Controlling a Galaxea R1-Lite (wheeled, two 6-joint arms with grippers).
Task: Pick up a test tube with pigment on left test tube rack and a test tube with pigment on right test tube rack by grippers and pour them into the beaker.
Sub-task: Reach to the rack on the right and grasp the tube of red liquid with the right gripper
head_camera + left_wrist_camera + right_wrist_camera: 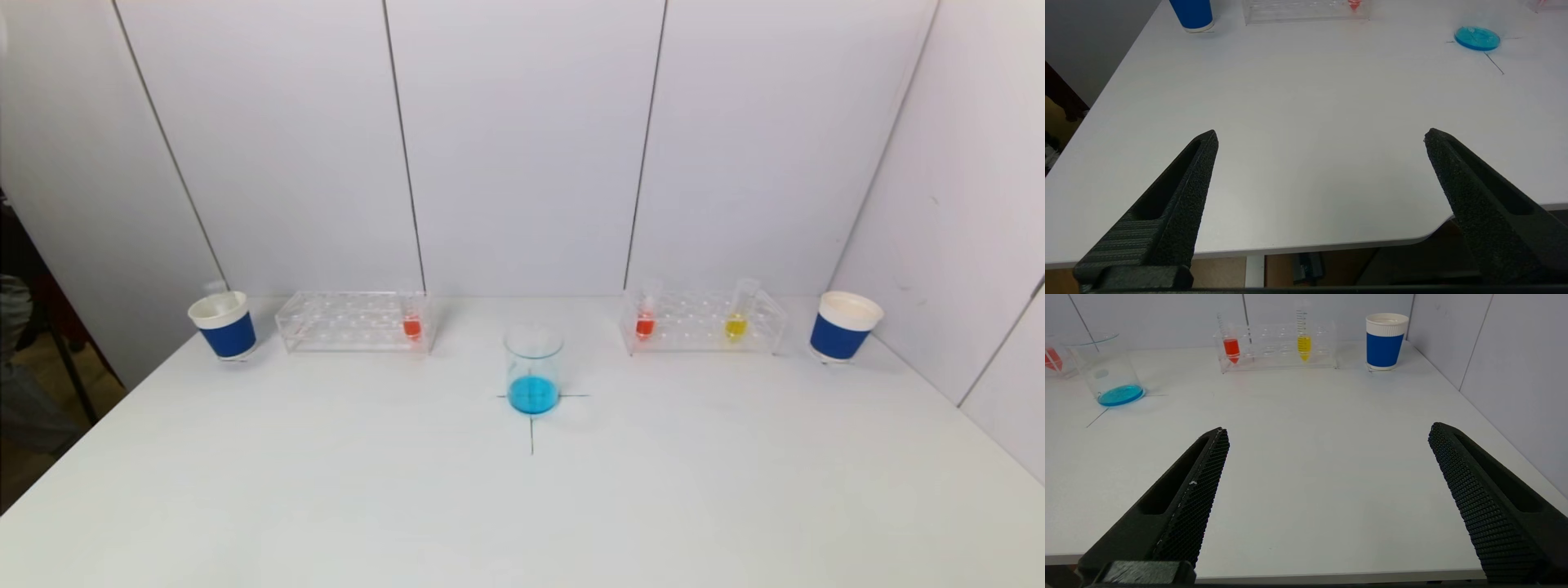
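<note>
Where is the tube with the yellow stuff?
In the head view, the yellow test tube stands in the right rack, between the orange tube and the blue cup.

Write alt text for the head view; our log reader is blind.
A glass beaker of blue liquid stands mid-table on a cross mark, between two clear test tube racks: the left rack holds one orange tube, the right rack one orange and one yellow. No gripper shows.

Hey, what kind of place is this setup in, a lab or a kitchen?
Most likely a staged chemistry-lab bench: clear test tube racks holding tubes of red pigment and yellow pigment, a glass beaker with blue liquid, all on a white table walled by plain panels.
</note>
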